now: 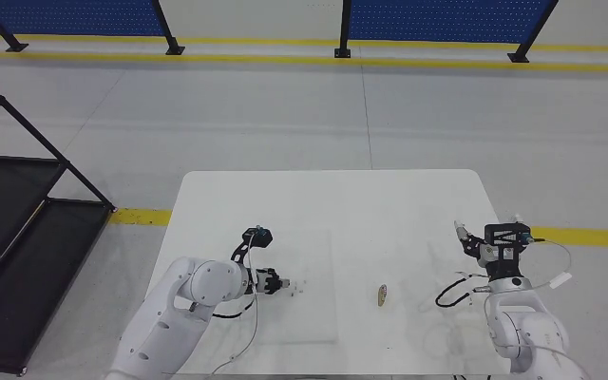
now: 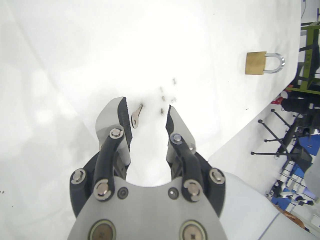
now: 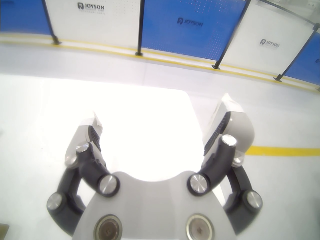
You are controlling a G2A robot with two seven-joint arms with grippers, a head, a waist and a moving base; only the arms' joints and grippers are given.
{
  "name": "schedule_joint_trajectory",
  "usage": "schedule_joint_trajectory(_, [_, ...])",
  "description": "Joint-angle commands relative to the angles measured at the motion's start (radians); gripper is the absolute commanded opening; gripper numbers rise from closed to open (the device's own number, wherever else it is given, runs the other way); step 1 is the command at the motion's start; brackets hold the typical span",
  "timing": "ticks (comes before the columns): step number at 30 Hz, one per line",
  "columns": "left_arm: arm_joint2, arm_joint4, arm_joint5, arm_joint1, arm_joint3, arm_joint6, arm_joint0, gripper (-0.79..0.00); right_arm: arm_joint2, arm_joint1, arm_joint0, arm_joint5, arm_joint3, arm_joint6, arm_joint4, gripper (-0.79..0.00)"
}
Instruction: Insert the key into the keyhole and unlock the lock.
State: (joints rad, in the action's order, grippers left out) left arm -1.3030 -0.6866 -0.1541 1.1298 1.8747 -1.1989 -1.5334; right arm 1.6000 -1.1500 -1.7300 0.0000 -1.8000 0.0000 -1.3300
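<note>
A small silver key point(image 2: 136, 117) lies flat on the white table, just inside one finger of my left gripper point(image 2: 147, 106), which is open and low over it. In the top view the left gripper point(image 1: 281, 283) sits left of the table's middle. The brass padlock point(image 2: 255, 63) with its steel shackle point(image 2: 275, 62) closed lies further to the right, seen in the top view as a small brass padlock point(image 1: 380, 295). My right gripper point(image 3: 160, 118) is open with nothing in it, held at the table's right edge point(image 1: 463, 231).
Several small dark specks point(image 2: 165, 98) mark the table just past the left gripper. A loose black cable point(image 1: 456, 293) hangs by the right arm. Blue and white barrier panels point(image 3: 190, 26) stand across the floor beyond the table. A black rack point(image 1: 38, 247) stands to the left.
</note>
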Motion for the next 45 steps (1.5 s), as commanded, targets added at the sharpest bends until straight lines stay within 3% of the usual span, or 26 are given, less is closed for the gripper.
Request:
schedule_joint_trajectory(1, [0.003,0.001,-0.001,-0.001,-0.003,0.001,0.001,-0.462,0.000,0.000,0.000,0.000,0.000,0.000,0.000,0.000])
schedule_joint_trajectory(13, [0.012,0.004,-0.008,-0.009,-0.009,-0.003,0.005,-0.659,0.000,0.000,0.000,0.000,0.000,0.000,0.000,0.000])
schedule_joint_trajectory(17, [0.016,0.003,-0.012,-0.012,-0.011,0.000,0.005,-0.785,0.000,0.000,0.000,0.000,0.000,0.000,0.000,0.000])
schedule_joint_trajectory(24, [0.019,-0.006,-0.018,-0.017,0.002,-0.006,0.002,-0.785,0.000,0.000,0.000,0.000,0.000,0.000,0.000,0.000])
schedule_joint_trajectory(35, [0.003,-0.038,-0.025,-0.029,0.094,-0.005,-0.021,-0.785,0.000,0.000,0.000,0.000,0.000,0.000,0.000,0.000])
schedule_joint_trajectory(45, [0.018,-0.192,-0.033,-0.041,0.097,-0.027,-0.013,-0.785,0.000,0.000,0.000,0.000,0.000,0.000,0.000,0.000])
